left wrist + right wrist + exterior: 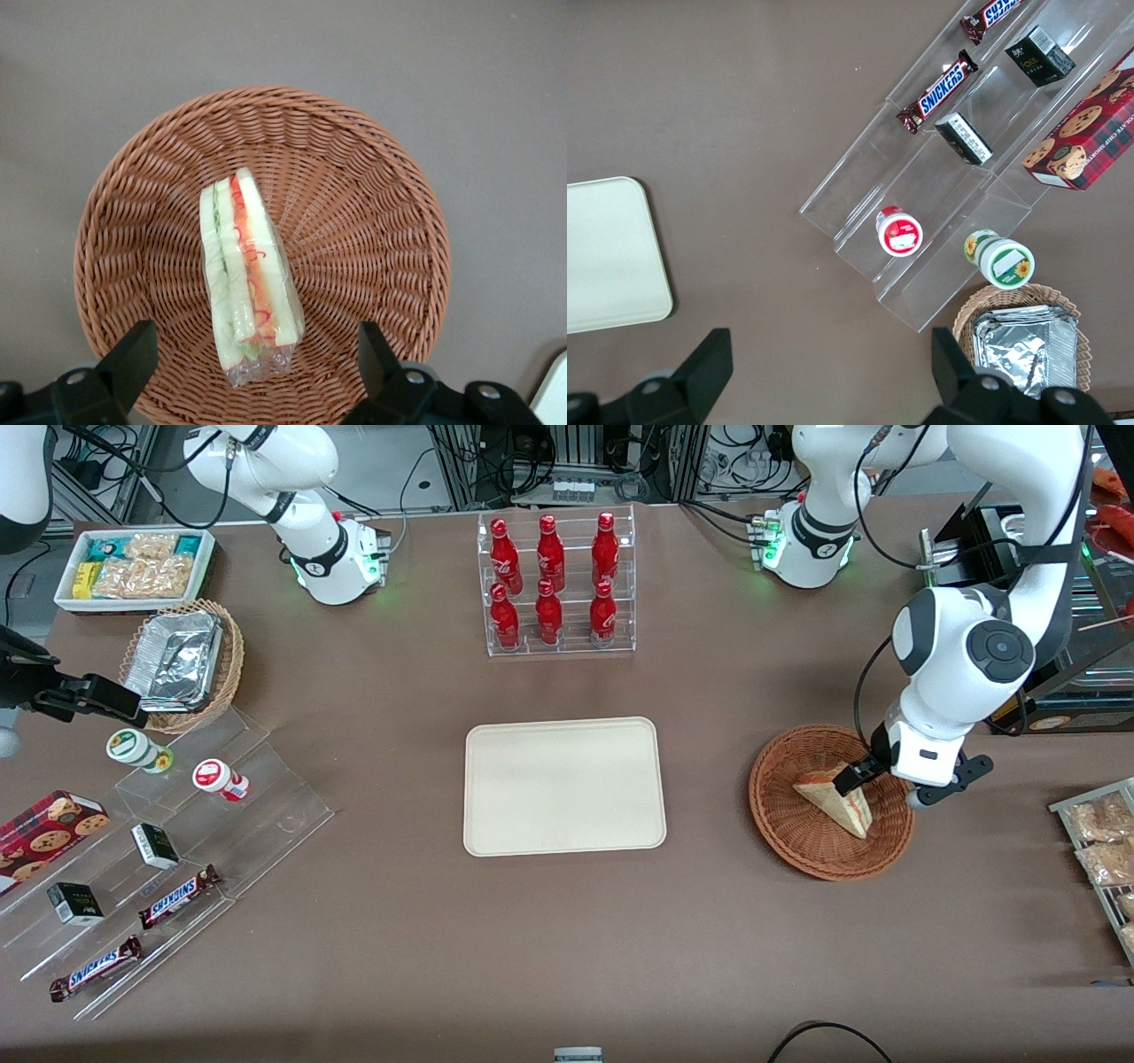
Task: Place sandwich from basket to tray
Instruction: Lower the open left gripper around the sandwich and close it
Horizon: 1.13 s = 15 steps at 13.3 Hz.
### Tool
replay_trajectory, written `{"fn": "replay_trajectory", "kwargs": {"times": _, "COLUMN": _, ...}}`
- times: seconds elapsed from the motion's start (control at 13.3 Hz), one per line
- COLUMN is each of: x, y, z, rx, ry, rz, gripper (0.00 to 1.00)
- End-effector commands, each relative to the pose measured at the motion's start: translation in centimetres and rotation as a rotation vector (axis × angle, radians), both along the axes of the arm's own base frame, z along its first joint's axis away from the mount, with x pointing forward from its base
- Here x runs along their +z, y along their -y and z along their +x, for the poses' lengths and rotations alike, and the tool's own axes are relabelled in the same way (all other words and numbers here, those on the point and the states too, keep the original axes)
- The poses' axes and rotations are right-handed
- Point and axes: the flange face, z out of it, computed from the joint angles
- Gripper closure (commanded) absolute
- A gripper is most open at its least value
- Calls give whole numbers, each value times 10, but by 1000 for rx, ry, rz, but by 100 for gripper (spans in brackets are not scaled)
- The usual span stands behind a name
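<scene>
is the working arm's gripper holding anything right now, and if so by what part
Nothing is held. The gripper hangs open above the basket, one finger to each side of the sandwich, which lies in the basket untouched.

Left arm's tool (252,354) well up, fingers (133,354) spread wide.

Two candy bars (180,895) (96,968) are lying on the clear stepped stand (168,850) near the table's parked-arm end, each wrapper reading "SNICKERS". Other labels are showing no readable print.

The gripper (252,354) is hovering over the basket (372,221).
</scene>
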Motion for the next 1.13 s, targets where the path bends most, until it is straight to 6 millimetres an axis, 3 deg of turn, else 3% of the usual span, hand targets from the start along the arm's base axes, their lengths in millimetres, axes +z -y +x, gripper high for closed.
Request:
{"fn": "replay_trajectory", "kwargs": {"times": 0.0, "x": -10, "y": -1, "z": -1, "rx": 90, "ry": 23, "rz": -9, "gripper": 0}}
{"fn": "replay_trajectory", "kwargs": {"times": 0.68, "x": -56, "y": 0, "z": -1, "rx": 139, "ry": -22, "rz": -8, "gripper": 0}}
{"fn": "replay_trajectory", "kwargs": {"times": 0.98, "x": -85, "y": 0, "z": -4, "rx": 139, "ry": -41, "rz": -7, "gripper": 0}}
{"fn": "replay_trajectory", "kwargs": {"times": 1.05, "x": -89, "y": 0, "z": -4, "rx": 139, "ry": -39, "rz": -7, "gripper": 7}}
